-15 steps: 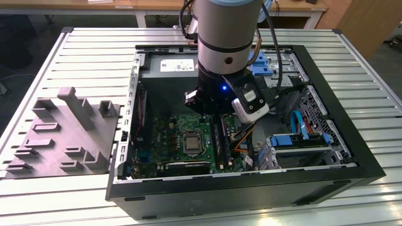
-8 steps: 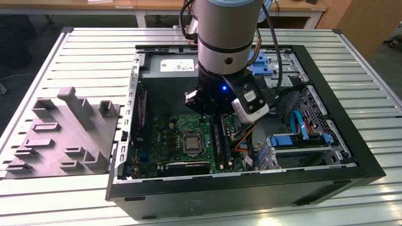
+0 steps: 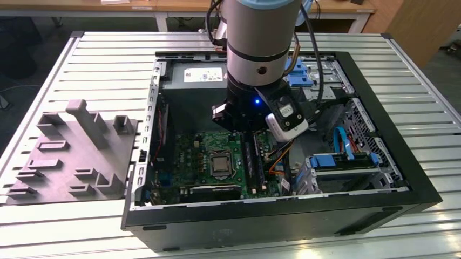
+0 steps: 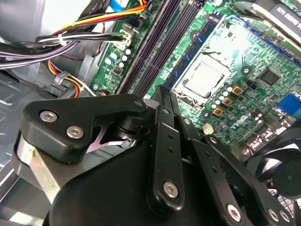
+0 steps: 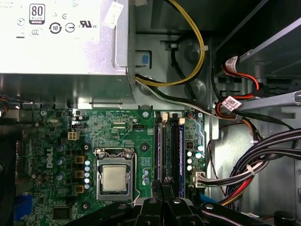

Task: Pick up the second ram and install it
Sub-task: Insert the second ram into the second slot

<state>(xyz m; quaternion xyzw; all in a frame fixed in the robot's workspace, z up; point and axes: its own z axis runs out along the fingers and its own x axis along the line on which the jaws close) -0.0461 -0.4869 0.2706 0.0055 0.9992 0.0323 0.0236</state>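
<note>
My gripper (image 3: 243, 132) hangs inside the open computer case, just over the long black memory slots (image 3: 253, 162) on the green motherboard (image 3: 198, 156). In the second wrist view its black fingers (image 4: 160, 122) meet at the tips, so the gripper (image 4: 162, 92) is shut, and I see nothing between them. The slots (image 5: 169, 146) run away from the fingertips (image 5: 162, 190) beside the processor socket (image 5: 114, 178). A long thin green strip that looks like part of a drive lies on the drive cage at the exterior view's right, apart from the gripper.
Bundled cables (image 5: 254, 160) run beside the slots. The power supply (image 5: 61, 37) fills the case's far end. A blue cable (image 3: 338, 141) curves over the drive cage. A grey fixture block (image 3: 72, 154) sits on the slatted table (image 3: 108, 59) at the exterior view's left.
</note>
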